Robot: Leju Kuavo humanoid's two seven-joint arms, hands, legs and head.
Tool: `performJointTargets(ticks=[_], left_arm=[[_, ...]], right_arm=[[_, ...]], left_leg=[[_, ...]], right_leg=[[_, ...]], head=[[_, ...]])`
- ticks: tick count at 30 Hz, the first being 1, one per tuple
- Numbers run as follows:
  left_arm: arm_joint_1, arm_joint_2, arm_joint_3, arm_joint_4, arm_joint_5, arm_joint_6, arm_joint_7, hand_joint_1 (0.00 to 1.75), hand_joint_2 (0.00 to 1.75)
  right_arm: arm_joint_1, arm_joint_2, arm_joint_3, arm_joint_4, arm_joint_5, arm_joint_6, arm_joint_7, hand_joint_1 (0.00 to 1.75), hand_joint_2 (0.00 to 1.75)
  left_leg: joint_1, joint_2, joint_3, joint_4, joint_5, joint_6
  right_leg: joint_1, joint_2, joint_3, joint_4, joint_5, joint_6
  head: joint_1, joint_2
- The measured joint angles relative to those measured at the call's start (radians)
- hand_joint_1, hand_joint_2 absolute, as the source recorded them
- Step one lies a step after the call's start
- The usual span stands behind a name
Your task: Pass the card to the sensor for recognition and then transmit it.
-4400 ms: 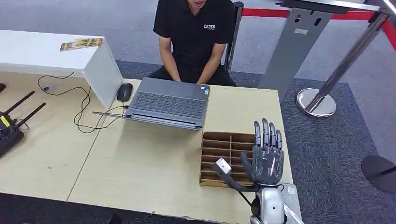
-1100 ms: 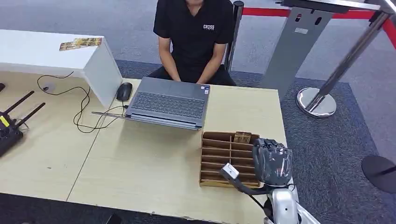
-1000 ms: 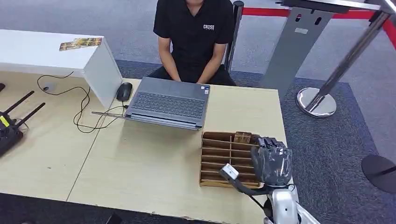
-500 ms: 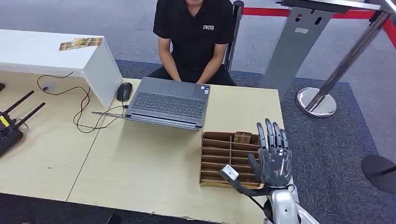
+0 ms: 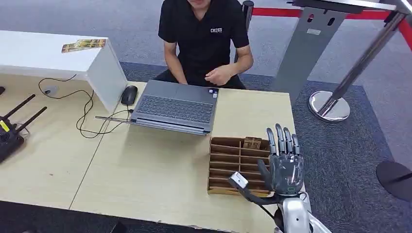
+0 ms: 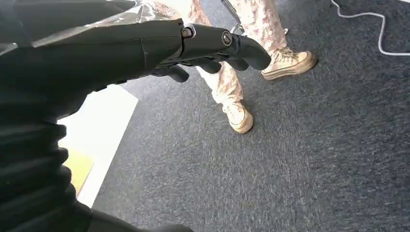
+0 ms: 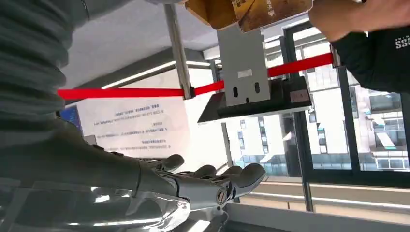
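A brown patterned card [image 5: 251, 142] stands in the back row of the slotted wooden tray [image 5: 228, 165] on the table's right side. In the right wrist view the card [image 7: 263, 10] shows against the tray's edge [image 7: 210, 12]. My right hand [image 5: 284, 162] is raised beside the tray's right side, fingers straight and apart, holding nothing; its fingers [image 7: 212, 180] are apart from the card. My left hand [image 6: 203, 46] hangs over grey carpet with nothing in it, fingers slightly bent. A second card [image 5: 83, 45] lies on the white box [image 5: 104, 73] at the far left.
A person [image 5: 206, 36] sits behind an open laptop [image 5: 175, 107], one hand [image 5: 219, 75] lifted above it. A mouse [image 5: 129, 95] and cables [image 5: 87, 114] lie left of it, a black antenna device [image 5: 12, 128] further left. Barrier posts [image 5: 330, 104] stand at right. Someone's shoes [image 6: 239, 116] are on the carpet.
My right hand, curled over the tray's back corner earlier, has opened with fingers straight up. The card now stands in the tray. The person has raised one hand from their lap.
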Motion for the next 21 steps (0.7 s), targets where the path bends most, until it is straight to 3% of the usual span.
performJointTargets(ticks=[21], left_arm=[[0.000,0.000,0.004,0.000,0.000,0.000,0.000,0.00,1.75]], right_arm=[[0.006,0.005,-0.001,0.000,0.001,-0.001,0.000,0.00,1.75]], left_leg=[[0.000,0.000,0.000,0.000,0.000,0.000]], right_leg=[[0.000,0.000,0.000,0.000,0.000,0.000]], head=[[0.000,0.000]])
